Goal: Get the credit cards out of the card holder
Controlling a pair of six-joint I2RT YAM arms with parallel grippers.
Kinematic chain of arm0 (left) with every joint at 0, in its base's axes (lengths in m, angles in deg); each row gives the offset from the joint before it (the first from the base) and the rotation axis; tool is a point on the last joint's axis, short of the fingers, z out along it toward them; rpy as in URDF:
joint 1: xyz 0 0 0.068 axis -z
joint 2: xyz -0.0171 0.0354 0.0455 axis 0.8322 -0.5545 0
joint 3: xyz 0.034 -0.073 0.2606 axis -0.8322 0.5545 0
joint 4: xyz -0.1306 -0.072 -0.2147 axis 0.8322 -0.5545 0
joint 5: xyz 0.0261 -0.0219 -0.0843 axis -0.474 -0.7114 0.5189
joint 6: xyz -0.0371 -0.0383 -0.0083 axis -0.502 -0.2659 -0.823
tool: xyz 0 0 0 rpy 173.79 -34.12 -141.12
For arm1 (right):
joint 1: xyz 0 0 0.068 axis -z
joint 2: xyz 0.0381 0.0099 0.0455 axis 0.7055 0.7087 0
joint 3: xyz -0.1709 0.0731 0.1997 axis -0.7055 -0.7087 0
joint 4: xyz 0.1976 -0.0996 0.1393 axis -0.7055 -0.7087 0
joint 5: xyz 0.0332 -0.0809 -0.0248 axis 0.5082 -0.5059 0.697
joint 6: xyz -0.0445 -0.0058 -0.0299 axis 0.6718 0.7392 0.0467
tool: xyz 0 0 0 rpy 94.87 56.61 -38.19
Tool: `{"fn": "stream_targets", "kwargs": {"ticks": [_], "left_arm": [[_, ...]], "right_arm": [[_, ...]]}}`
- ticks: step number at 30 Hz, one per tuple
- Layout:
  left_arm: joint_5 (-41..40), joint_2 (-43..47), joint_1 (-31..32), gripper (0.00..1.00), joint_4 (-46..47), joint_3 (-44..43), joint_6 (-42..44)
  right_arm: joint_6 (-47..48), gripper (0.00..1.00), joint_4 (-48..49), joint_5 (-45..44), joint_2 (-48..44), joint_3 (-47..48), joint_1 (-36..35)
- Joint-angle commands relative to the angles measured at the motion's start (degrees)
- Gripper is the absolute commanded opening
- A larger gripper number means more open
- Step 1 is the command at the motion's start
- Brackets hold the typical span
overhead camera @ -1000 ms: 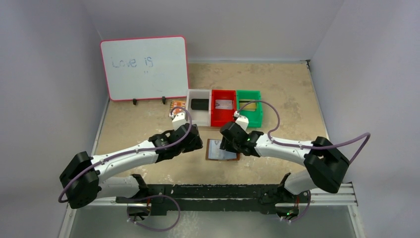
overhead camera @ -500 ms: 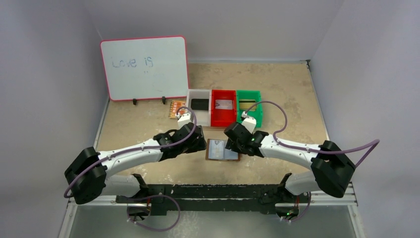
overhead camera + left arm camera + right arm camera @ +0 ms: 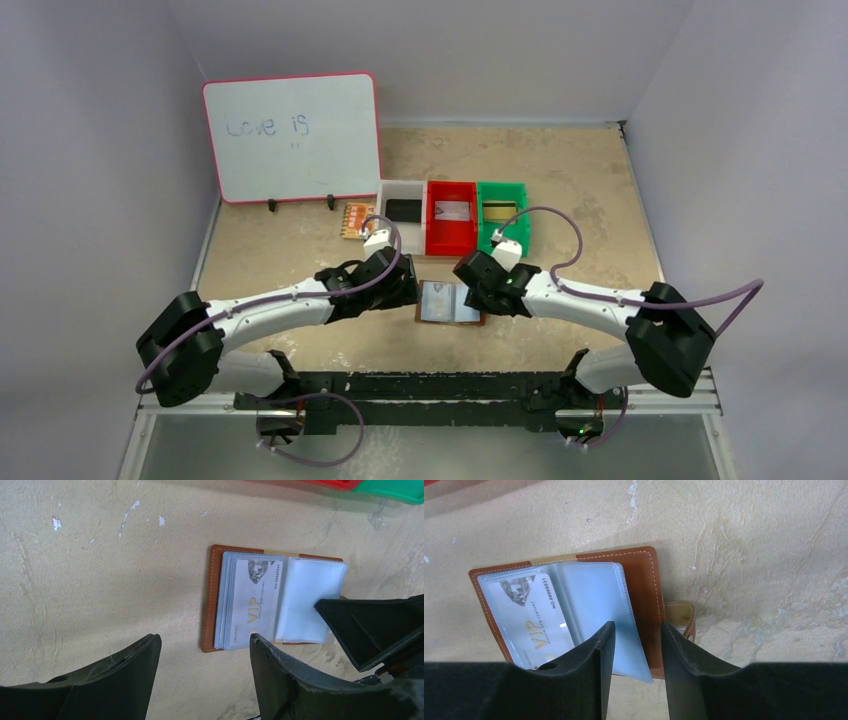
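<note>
The small brown leather bifold card holder point(image 3: 278, 599) lies open just ahead of the left gripper point(image 3: 205, 644), whose jaws stand wide and empty. The right gripper point(image 3: 638, 629) hangs over its right half, jaws narrowly parted, gripping nothing (contact unclear). A pale plastic credit card point(image 3: 526, 615) printed VIP shows in the half left of those jaws

Both arms reach inward, left pincer point(image 3: 203, 652) and right pincer point(image 3: 637, 630) parted.

Open card holder point(image 3: 449, 303) on table point(image 3: 580, 180), coloured bins point(image 3: 449, 245) behind
</note>
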Motion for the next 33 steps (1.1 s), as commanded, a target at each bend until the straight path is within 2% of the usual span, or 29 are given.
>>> {"fn": "stream_targets", "kwargs": {"ticks": [1, 7, 14, 23, 26, 33], "left_arm": [[-0.18, 0.19, 0.32, 0.65, 1.24, -2.63, 1.57], [-0.51, 0.97, 0.35, 0.65, 1.18, -1.42, 1.13], [-1.63, 2.33, 0.31, 0.65, 0.34, -0.48, 0.87], [-1.67, 2.70, 0.36, 0.65, 0.40, -1.40, 0.87], [-2.03, 3.15, 0.36, 0.65, 0.14, -1.48, 0.69], [-3.04, 3.95, 0.31, 0.64, -0.50, -1.27, 0.14]], "right_arm": [[-0.98, 0.41, -4.11, -3.69, 0.63, 2.40, 0.16], [-0.93, 0.42, -6.64, -5.01, 5.83, 3.91, 0.10], [2.07, 0.42, -4.81, -3.55, -0.45, 5.68, 0.14], [7.66, 0.43, 4.76, 4.19, -9.71, 4.65, 0.12], [10.51, 0.41, 9.31, 7.52, -9.78, 4.03, 0.14], [8.74, 0.36, 19.77, 16.25, -6.98, -1.39, 2.19]]}}
